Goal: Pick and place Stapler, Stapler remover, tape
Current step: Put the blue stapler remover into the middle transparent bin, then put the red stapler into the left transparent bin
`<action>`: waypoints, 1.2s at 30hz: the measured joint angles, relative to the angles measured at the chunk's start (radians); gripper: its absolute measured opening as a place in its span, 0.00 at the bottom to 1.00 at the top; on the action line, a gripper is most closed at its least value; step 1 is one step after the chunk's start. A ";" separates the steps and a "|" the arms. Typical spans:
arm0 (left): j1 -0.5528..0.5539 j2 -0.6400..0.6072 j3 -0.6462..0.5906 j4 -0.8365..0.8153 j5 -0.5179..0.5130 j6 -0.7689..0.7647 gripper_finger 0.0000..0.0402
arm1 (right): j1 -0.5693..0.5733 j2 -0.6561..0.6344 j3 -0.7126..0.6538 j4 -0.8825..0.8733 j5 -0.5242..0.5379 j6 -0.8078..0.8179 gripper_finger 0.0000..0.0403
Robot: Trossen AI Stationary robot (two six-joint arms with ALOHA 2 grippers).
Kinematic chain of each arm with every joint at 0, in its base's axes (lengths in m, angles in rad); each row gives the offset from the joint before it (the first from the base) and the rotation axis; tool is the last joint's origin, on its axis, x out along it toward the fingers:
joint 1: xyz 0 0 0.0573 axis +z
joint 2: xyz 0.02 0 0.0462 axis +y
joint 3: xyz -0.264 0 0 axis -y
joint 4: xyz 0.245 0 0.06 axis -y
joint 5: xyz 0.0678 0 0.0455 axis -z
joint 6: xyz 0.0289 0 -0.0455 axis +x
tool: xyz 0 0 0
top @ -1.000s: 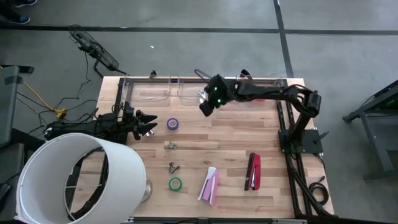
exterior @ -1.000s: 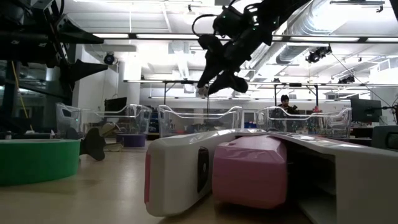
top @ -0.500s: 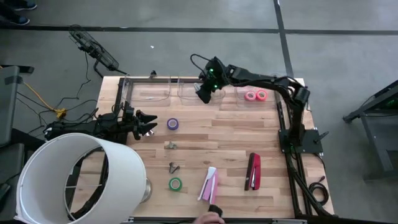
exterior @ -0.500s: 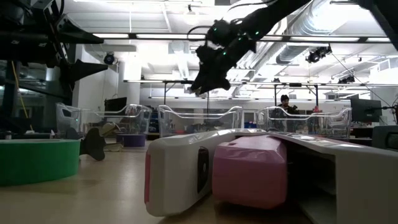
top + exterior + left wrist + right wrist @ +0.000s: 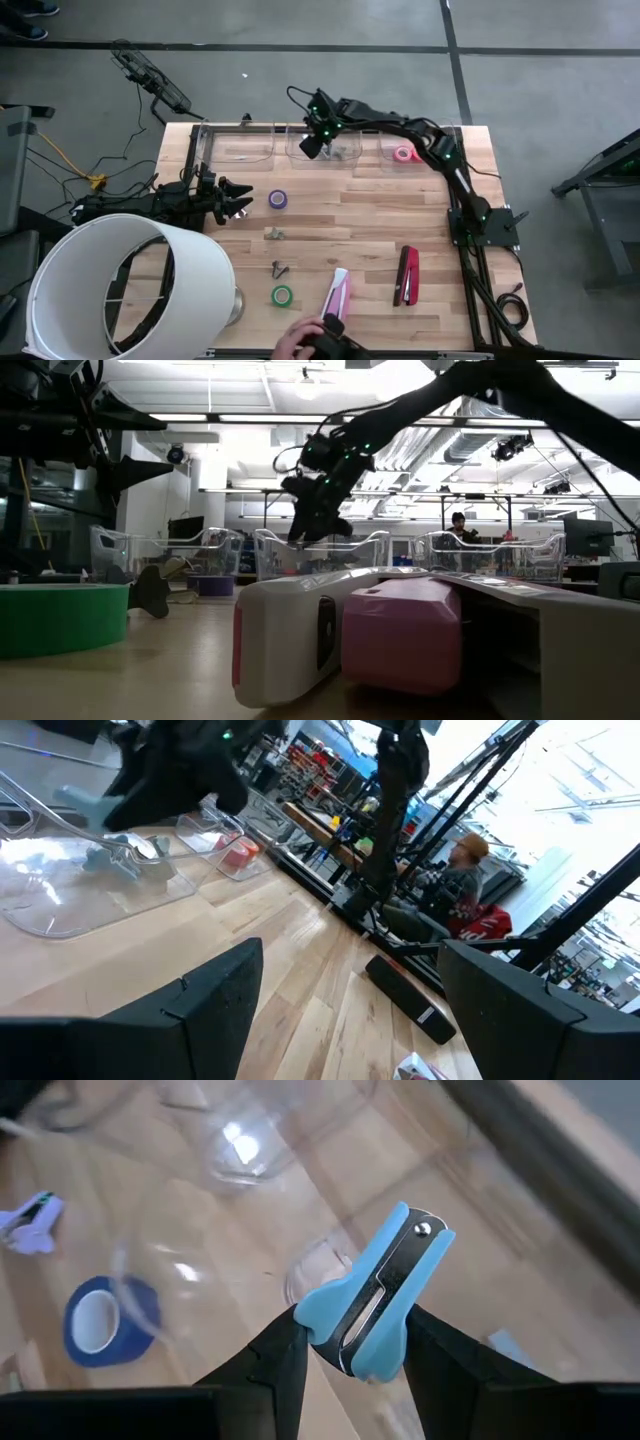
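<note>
Right pincer point(image 5: 345, 1342) grasps blue stapler remover point(image 5: 375, 1295), apparently over middle bin point(image 5: 325, 150).

The tabletop point(image 5: 370, 215) is of light wood planks; on it lie a purple tape roll point(image 5: 278, 199), a green tape roll point(image 5: 282, 295), two small staple removers point(image 5: 276, 234) between them, a white and pink stapler point(image 5: 337, 290) and a red stapler point(image 5: 408, 275); clear plastic bins point(image 5: 340, 150) stand along the far edge, one with pink and red-orange tape rolls point(image 5: 405, 153) inside; a big white round lamp shade point(image 5: 120, 285) covers the near left corner.
</note>
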 joint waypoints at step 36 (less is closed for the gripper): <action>0.000 0.000 0.000 0.000 0.000 0.000 0.74 | 0.001 -0.090 0.031 -0.180 0.126 0.038 0.52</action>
